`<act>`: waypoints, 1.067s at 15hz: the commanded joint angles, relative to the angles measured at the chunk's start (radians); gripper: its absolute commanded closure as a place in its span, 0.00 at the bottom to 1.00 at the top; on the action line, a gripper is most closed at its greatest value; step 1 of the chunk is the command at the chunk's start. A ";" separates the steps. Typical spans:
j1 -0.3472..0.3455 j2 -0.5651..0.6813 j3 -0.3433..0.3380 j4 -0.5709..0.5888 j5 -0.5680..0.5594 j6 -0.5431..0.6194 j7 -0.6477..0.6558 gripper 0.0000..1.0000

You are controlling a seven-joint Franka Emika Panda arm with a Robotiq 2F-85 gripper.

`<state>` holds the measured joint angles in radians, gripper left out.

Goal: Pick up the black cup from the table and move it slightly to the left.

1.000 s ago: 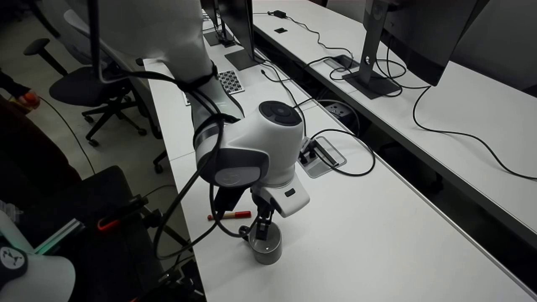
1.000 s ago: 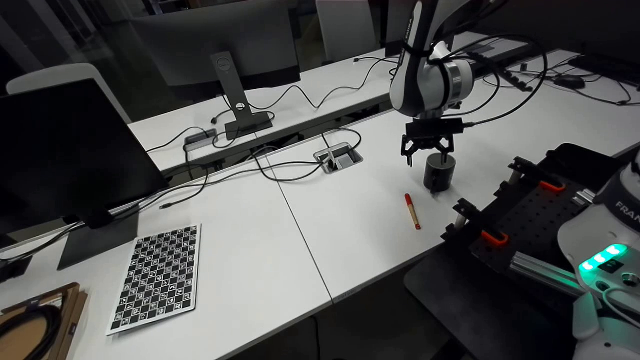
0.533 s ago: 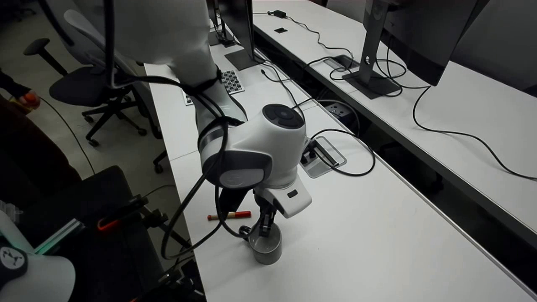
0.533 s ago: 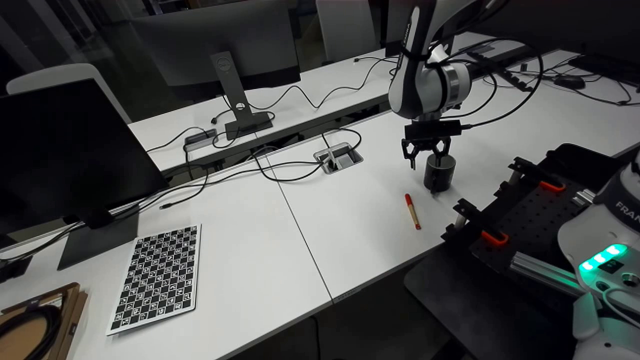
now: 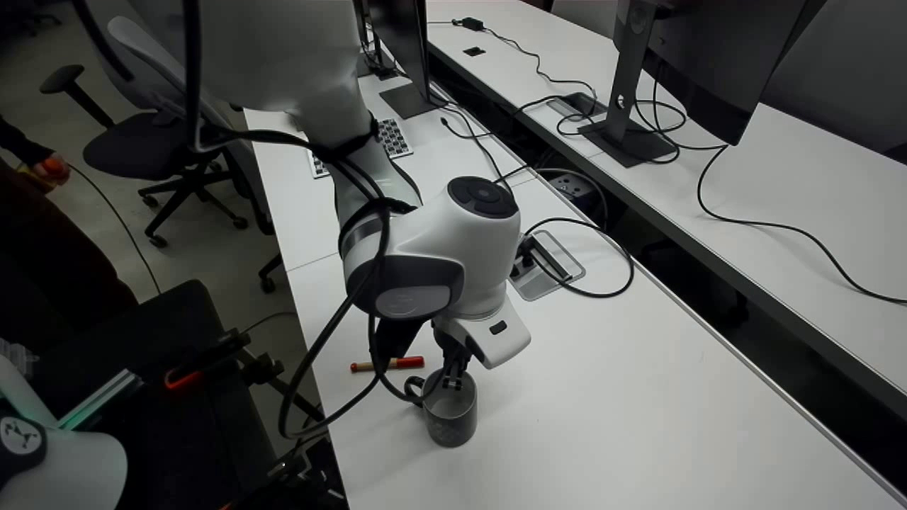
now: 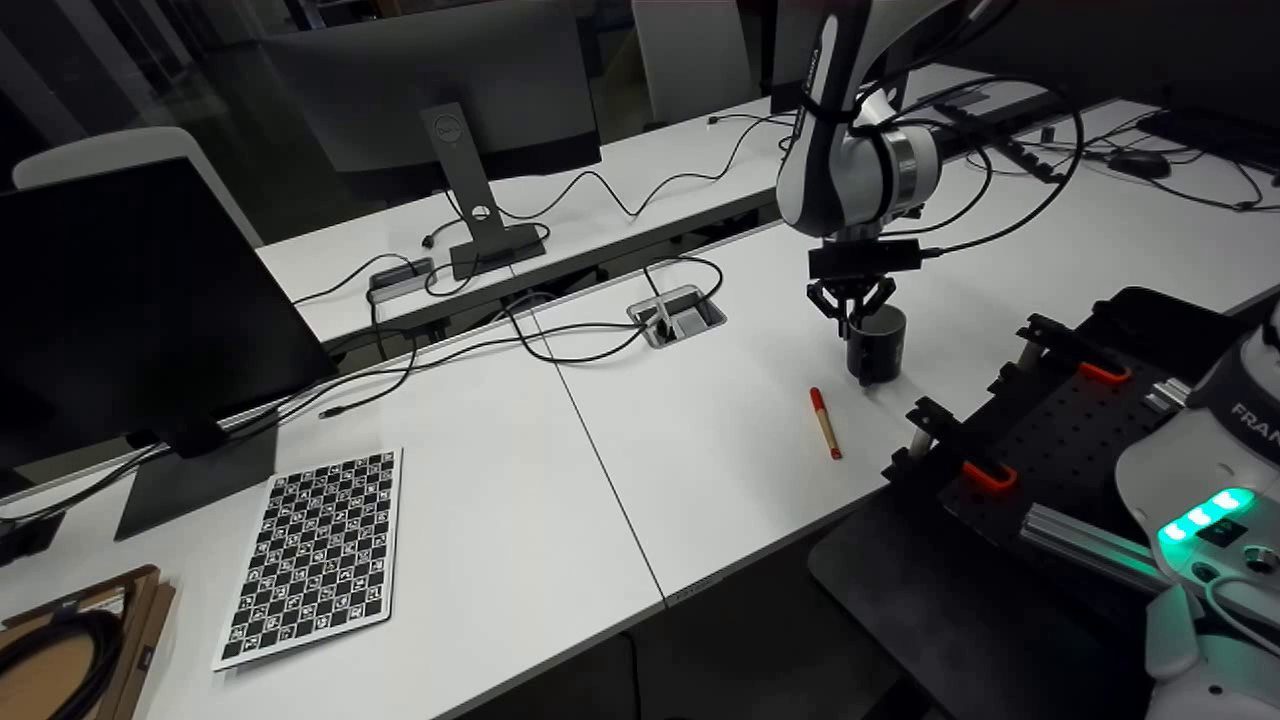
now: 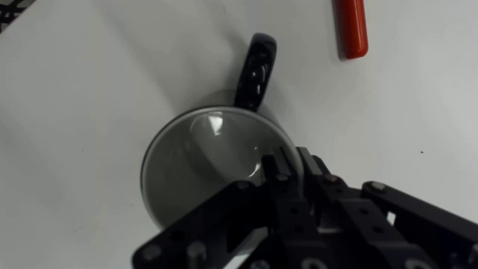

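Note:
The black cup [image 5: 452,426] is at the table [image 5: 609,404], its handle [image 7: 257,71] facing the red pen. Its grey inside [image 7: 201,164] fills much of the wrist view. My gripper [image 7: 293,155] is shut on the cup's wall at the rim: one finger is inside the cup, the other outside. In an exterior view the gripper [image 6: 847,325] meets the near-left side of the cup [image 6: 878,352] from above. The cup looks slightly tipped; whether its base rests fully on the table I cannot tell.
A red pen [image 6: 825,425] lies close to the cup's handle side. The socket box [image 5: 545,265] with looping cables is set into the table further back. A black mounting plate [image 6: 1040,430] with clamps borders the table edge near the cup.
The jaws have come together onto the cup's wall from wide apart. The arm has shifted a little, and the cup's rim has moved and tipped slightly.

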<state>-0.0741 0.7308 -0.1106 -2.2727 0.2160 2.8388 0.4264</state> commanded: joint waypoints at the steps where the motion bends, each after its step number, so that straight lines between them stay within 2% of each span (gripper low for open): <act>1: 0.002 0.017 -0.005 0.027 0.023 -0.013 -0.027 0.98; 5: 0.004 0.008 -0.005 0.022 0.022 -0.013 -0.026 0.98; 11: 0.032 -0.081 -0.004 -0.019 0.009 0.023 -0.044 0.98; 15: 0.095 -0.146 -0.014 -0.026 -0.035 0.019 -0.073 0.98; 16: 0.135 -0.156 -0.028 -0.022 -0.062 0.011 -0.073 0.98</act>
<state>-0.0145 0.6424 -0.1092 -2.2659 0.2026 2.8553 0.3748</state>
